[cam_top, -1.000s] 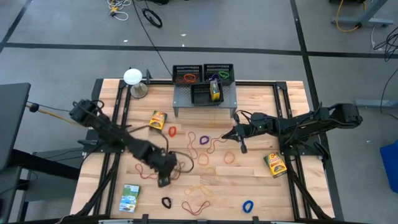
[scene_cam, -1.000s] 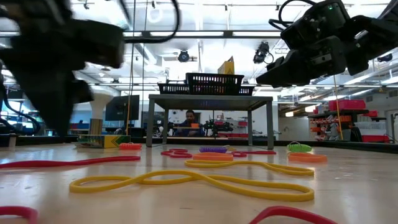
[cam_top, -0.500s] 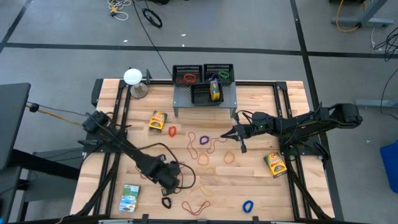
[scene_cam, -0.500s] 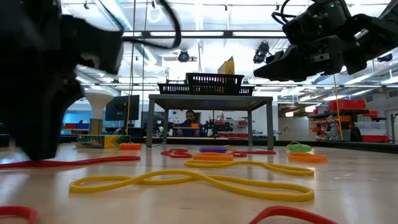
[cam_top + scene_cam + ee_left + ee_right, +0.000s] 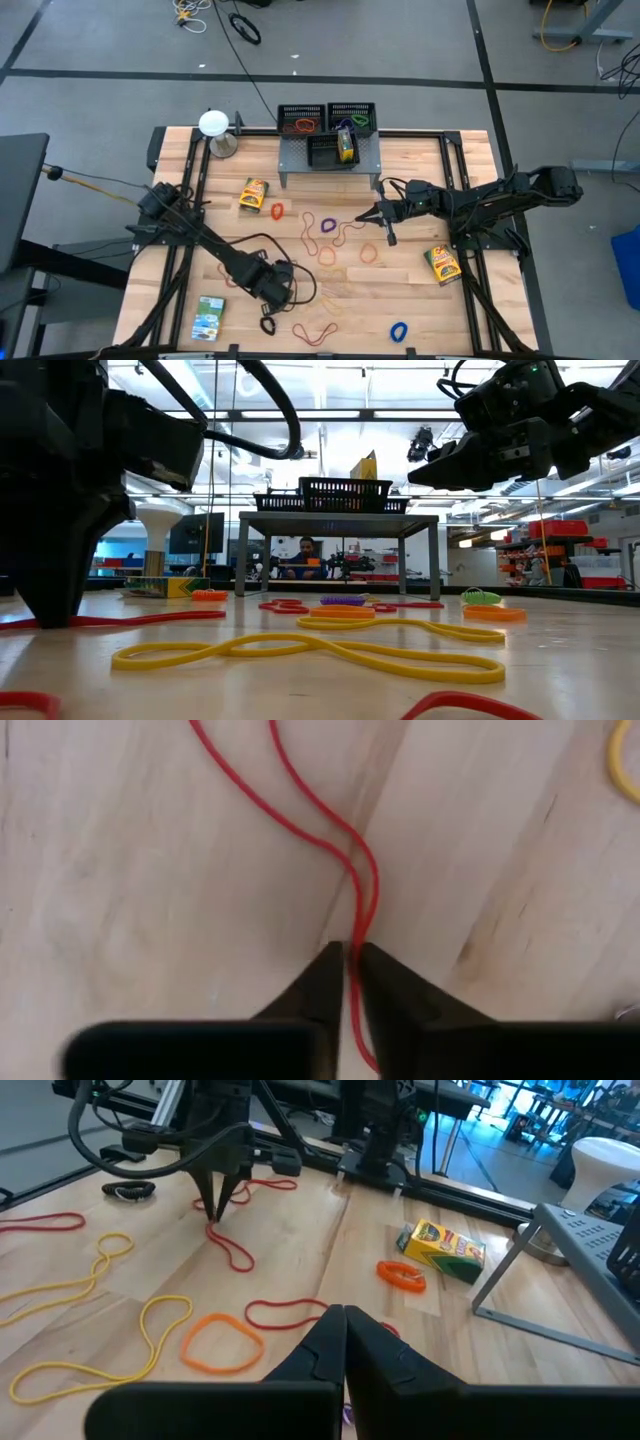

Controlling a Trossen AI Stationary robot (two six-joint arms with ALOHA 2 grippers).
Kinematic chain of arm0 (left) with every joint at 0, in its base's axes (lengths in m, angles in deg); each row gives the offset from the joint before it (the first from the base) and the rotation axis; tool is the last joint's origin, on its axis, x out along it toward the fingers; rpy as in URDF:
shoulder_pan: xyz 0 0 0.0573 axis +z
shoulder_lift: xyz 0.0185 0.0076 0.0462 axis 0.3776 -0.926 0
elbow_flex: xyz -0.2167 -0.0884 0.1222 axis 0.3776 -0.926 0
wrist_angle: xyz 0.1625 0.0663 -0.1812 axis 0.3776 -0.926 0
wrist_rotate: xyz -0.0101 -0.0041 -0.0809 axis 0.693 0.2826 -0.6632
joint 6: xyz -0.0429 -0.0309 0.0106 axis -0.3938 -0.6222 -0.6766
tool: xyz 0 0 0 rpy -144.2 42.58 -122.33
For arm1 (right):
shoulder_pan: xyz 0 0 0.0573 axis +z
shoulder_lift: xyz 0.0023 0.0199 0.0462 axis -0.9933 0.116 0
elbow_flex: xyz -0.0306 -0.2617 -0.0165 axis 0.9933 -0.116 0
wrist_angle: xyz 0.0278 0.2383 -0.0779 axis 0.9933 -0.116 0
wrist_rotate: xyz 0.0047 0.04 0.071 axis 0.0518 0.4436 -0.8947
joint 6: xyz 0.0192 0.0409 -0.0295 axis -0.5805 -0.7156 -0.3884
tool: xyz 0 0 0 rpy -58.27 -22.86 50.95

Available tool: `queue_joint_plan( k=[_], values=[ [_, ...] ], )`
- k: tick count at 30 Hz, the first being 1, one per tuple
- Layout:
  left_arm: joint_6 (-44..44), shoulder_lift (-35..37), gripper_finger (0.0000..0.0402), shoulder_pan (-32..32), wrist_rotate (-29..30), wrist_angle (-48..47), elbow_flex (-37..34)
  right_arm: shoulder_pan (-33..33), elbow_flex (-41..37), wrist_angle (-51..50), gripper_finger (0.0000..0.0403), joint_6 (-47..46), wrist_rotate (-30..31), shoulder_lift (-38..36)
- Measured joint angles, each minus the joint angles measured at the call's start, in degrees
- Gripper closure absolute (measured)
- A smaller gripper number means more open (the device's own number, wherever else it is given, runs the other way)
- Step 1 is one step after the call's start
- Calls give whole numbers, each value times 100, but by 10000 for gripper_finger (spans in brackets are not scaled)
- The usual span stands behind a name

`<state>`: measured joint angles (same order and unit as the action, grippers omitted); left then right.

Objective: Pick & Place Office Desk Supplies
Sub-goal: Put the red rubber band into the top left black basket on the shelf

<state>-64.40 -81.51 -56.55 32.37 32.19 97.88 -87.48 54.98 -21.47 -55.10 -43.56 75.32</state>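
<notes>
A: How far along is the tidying?

B: Barely begun, I'd judge. A few bands (image 5: 300, 125) and one box (image 5: 346, 146) sit in the trays (image 5: 328, 120) on the shelf (image 5: 366, 157) at twelve o'clock. Most of it is loose on the table (image 5: 420, 305).

A: What's loose?

B: Bands all over the middle: a purple one (image 5: 327, 226), orange ones (image 5: 368, 252), a long yellow one (image 5: 320, 647), a black one (image 5: 267, 325) at six o'clock and a blue one (image 5: 399, 330) at five. Three boxes too: one (image 5: 254, 193) at ten o'clock, one (image 5: 442, 263) at three, one (image 5: 209, 318) at seven.

A: And the arms?

B: The left claw (image 5: 346, 958) is down on the table at about seven o'clock, fingers pressed together, pinching a red band (image 5: 318, 830) flat against the wood. The right claw (image 5: 391, 238) hovers near centre, pressed together and holding nothing.

A: So what's left?

B: Nearly everything, it seems. That red band isn't lifted yet.
</notes>
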Motion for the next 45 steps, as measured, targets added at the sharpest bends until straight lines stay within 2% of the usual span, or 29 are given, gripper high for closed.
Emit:
queue_joint_plan(
  k=[2,9,15,20,26,30,33,35,38,40,45],
  values=[
    [38,-11,393,-2,118,-83,80,0,0,15,396,18,0,0],
    [87,408,397,101,1128,-714,396,0,0,16,396,48,2,0],
    [170,1185,398,157,2275,-1225,394,0,0,-31,396,42,2,0],
    [435,1998,398,405,2953,-1472,392,0,0,-64,396,42,4,0],
    [1090,2967,395,1067,4080,-1533,392,0,0,-61,396,39,10,0],
    [2174,3544,397,1984,4358,-1292,392,0,0,-61,396,42,34,0],
    [3578,3839,397,2880,4312,-699,392,0,0,-54,396,44,94,0],
    [4782,3939,397,3518,4034,-124,397,0,0,-41,396,44,107,0],
    [6198,3929,397,4454,3130,748,502,-2,-1,-3,396,85,110,0],
    [6825,3820,397,5023,2412,1203,605,-5,-2,41,396,98,125,0],
    [7639,3381,397,6116,800,1530,902,-60,-2,116,396,176,129,-4]
  ],
)
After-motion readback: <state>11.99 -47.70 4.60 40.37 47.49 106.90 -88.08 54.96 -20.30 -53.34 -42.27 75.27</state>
